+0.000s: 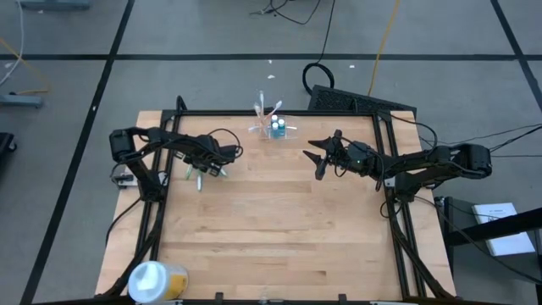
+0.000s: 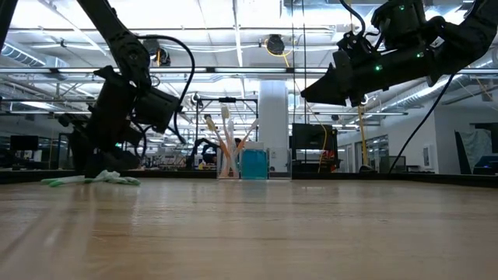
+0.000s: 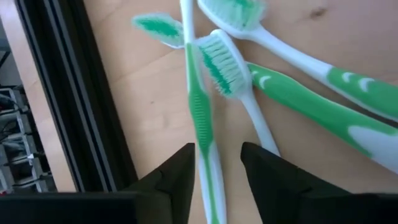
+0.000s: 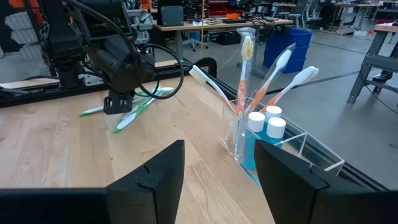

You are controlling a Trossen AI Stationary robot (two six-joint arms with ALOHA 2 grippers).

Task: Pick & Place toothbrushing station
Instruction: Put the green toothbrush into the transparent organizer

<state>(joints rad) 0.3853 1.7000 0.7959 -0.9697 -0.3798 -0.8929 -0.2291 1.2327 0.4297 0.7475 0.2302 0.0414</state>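
The toothbrushing station (image 1: 273, 127) (image 2: 253, 163) (image 4: 280, 149), a clear holder with upright orange-and-white brushes and small white-capped bottles of blue liquid, stands at the middle of the table's far edge. Green-and-white toothbrushes (image 1: 201, 175) (image 2: 93, 179) (image 3: 292, 99) lie flat in a loose heap at the far left. My left gripper (image 1: 213, 167) (image 3: 217, 158) points steeply down over them, open. Its fingers stand on either side of one slim brush handle (image 3: 202, 118). My right gripper (image 1: 318, 157) (image 2: 315, 92) (image 4: 217, 168) hovers level and open, right of the station, holding nothing. My left gripper comes from above at a slant, its fingers across the slim brush's handle (image 3: 208, 168), which lies flat on the table. One finger (image 3: 180, 174) is close against the handle, the other stands apart. I cannot tell whether the near one touches it.
A round white-and-yellow tub (image 1: 157, 280) lies at the near left corner. A black frame rail (image 3: 68, 93) (image 1: 169, 195) runs close beside the green brushes on the left. Bare wood (image 1: 279, 229) fills the middle and near part of the table.
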